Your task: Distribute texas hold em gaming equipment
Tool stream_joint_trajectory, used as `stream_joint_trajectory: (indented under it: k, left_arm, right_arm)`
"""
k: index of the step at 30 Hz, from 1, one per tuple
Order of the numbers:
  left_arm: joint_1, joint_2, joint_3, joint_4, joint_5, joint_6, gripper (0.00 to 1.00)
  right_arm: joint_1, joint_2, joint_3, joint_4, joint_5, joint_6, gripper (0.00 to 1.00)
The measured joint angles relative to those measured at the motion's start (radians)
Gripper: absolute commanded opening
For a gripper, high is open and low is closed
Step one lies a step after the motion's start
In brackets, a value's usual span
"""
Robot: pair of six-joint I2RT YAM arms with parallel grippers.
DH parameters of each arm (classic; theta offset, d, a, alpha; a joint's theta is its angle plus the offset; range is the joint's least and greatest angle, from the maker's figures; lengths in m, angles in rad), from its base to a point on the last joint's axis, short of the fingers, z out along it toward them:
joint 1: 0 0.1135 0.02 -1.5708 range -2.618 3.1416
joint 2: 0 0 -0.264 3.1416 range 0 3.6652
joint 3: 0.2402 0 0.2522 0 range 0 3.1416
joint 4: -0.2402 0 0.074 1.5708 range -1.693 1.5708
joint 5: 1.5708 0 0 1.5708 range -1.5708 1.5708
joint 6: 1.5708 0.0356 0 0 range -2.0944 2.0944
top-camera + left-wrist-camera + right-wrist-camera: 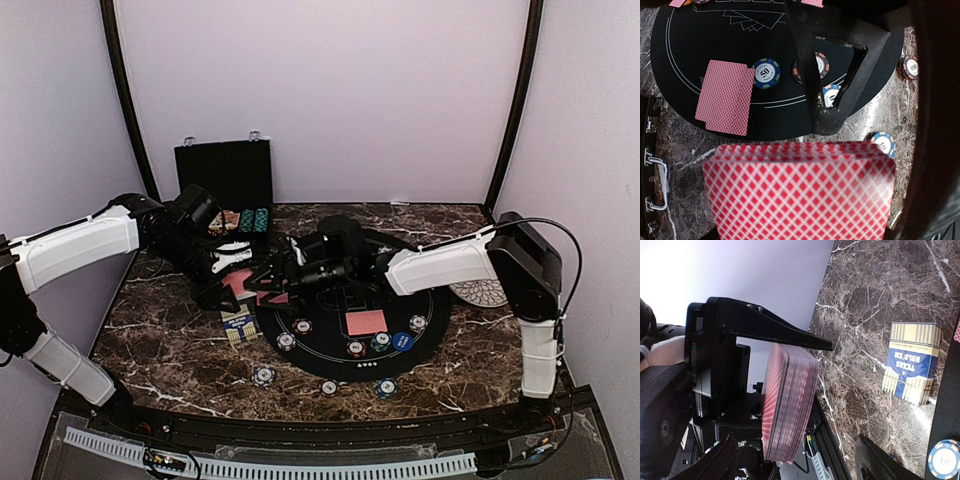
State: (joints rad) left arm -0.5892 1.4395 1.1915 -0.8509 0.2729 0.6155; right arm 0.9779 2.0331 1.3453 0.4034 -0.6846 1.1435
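Red-backed deck (800, 192) sits clamped in the left claw (238, 282).

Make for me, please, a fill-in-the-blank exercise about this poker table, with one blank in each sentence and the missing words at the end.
1. The left gripper is shut on a deck of ____-backed cards.
2. The blue chip beside the face-down card on the black mat shows the number ____.
3. The blue and yellow card box lies on the marble ____, not on the mat.
4. The right gripper has its fingers ____.
Missing words: red; 50; table; open.
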Motion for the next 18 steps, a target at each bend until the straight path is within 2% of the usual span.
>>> stream_joint_trajectory:
  k: [18]
  left_arm:
    - [0.023, 0.000, 0.005, -0.029, -0.046, -0.031, 0.00]
  right_arm:
    - [0.017, 0.148, 0.183, -0.006, -0.092, 0.014, 0.79]
